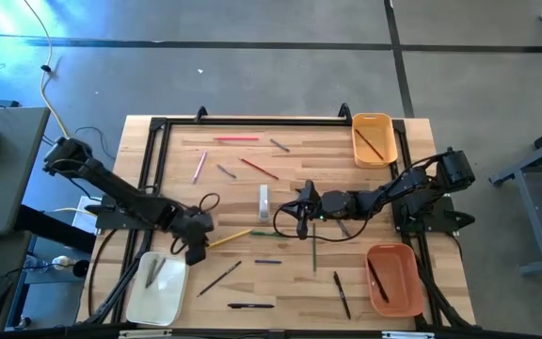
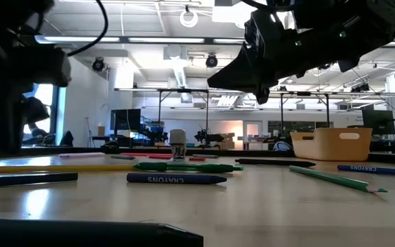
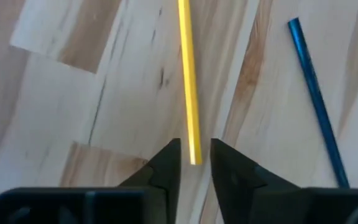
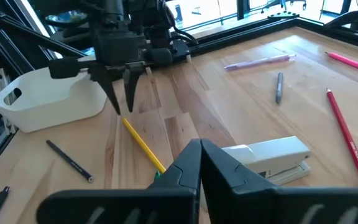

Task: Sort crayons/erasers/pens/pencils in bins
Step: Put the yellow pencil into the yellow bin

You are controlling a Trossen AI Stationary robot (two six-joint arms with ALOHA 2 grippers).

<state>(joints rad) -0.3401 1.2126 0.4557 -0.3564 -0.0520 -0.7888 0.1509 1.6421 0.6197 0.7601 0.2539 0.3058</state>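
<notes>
Closest to the low camera a dark pen (image 2: 88, 233) lies flat on the bench (image 1: 290, 282), and beyond it a yellow pencil (image 2: 60, 167) runs lengthwise across the boards. That yellow pencil (image 3: 189, 81) is the thing that matters now: the left gripper (image 3: 194, 163) stands directly over its near end, jaws slightly parted with the pencil's tip just between them, not clamped. From above, the left gripper (image 1: 196, 247) sits near the bench's left front part, just beside the cream-white bin (image 1: 163, 299) at the front left corner, and the pencil (image 1: 231, 237) stretches away from it towards the middle of the bench. Its long axis therefore points straight out from the jaws rather than across them, so I judge a grip would catch only the tip. The right gripper (image 1: 301, 218), fingers pressed together and empty, hovers at mid-bench beside a pale stapler (image 4: 272, 155), near the pencil's far end. The left arm is plainly the better placed.
</notes>
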